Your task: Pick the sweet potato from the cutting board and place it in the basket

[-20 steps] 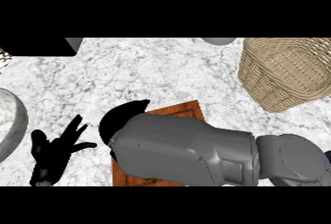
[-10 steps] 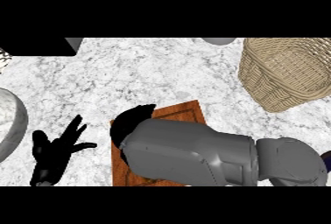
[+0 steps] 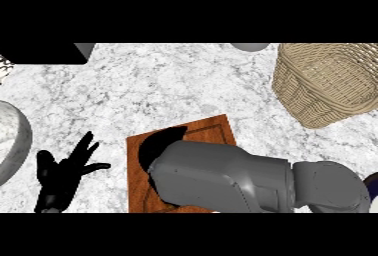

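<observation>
The wooden cutting board (image 3: 203, 129) lies at the counter's lower middle. My grey right forearm covers most of it. My right hand (image 3: 161, 144) shows only as a black shape over the board's left part, pointing down. The sweet potato is not visible; the arm and hand hide whatever lies under them. The woven basket (image 3: 328, 82) stands at the upper right, well apart from the hand. My left hand (image 3: 63, 172) rests open on the counter at the lower left, fingers spread.
A white bowl's rim (image 3: 18, 142) curves in at the left edge. A black object (image 3: 40, 52) sits at the top left, and a grey round thing (image 3: 251, 46) at the top edge. Bare marble counter (image 3: 162, 85) lies between board and basket.
My right hand and forearm have shifted a little to the right and toward me, uncovering more of the board's left and top edges. The left hand has not moved.
</observation>
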Robot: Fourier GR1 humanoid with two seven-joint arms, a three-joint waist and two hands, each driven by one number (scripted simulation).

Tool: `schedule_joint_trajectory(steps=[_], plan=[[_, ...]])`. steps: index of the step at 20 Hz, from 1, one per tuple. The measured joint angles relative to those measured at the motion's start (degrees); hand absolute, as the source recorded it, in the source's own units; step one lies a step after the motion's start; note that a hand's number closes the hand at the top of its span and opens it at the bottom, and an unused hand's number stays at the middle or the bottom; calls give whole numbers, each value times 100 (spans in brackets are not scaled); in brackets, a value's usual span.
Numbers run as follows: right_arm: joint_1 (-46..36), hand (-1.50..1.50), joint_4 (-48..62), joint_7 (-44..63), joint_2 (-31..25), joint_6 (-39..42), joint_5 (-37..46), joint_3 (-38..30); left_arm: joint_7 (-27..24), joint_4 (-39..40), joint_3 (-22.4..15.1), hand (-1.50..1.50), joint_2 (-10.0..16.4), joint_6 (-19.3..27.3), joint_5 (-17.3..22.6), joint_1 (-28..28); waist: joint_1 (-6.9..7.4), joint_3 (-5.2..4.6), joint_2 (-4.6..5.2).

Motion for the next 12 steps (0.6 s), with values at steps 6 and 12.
schedule_joint_trajectory(steps=[6, 12], plan=[[247, -150, 12, -59, 8, -115, 141, 178, 86, -34, 23, 0, -9, -28, -9, 3, 2, -3, 4], [371, 150, -47, -32, 5, -238, 224, 229, 10, 27, 57, 0, -52, -82, -32, -15, 19, 3, -1]])
